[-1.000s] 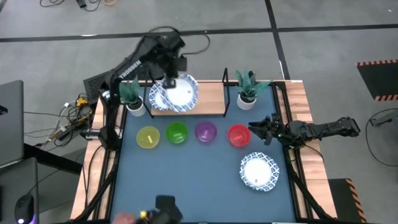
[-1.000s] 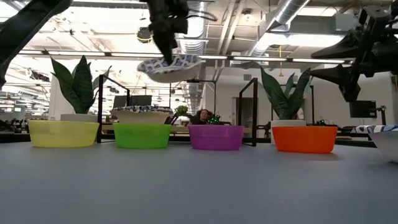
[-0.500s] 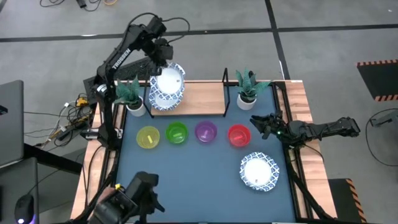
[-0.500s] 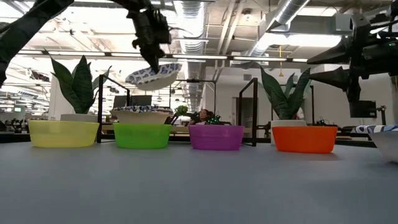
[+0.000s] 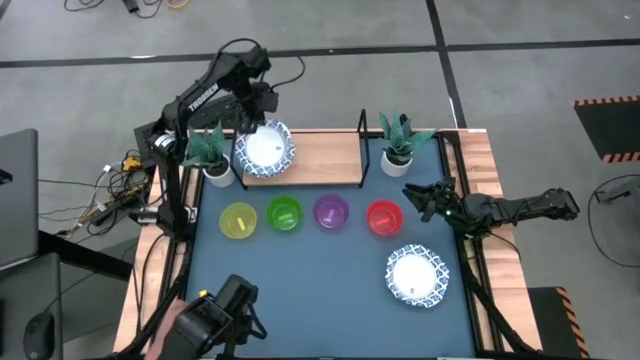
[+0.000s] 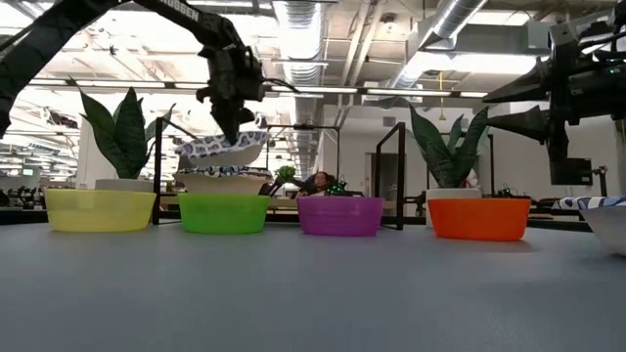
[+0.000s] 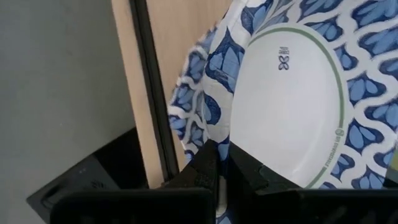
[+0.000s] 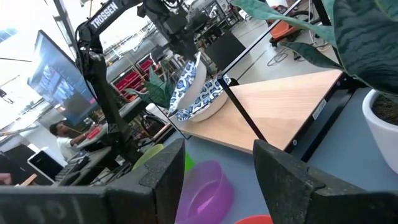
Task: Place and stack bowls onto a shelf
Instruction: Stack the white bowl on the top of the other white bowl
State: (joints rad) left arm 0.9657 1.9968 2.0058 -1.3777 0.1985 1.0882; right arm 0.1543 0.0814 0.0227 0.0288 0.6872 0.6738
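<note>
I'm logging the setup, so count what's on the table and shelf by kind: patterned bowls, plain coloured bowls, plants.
Patterned bowls: 3 visible, namely the held bowl in the left gripper, the shelf bowl on the shelf, and the table bowl
Plastic bowls: 4, namely yellow, green, purple, red
Potted plants: 2
Total: 9

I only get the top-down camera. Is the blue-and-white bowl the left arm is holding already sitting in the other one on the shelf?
Observer: Not quite. From table height, the held bowl hangs tilted just above the lower bowl.
Operator: Is it pinched tight?
Observer: Yes. In the left wrist view, the left gripper is shut on its rim.
Operator: What about the other arm's hand?
Observer: The right gripper is open and empty, and it faces the shelf.
</note>
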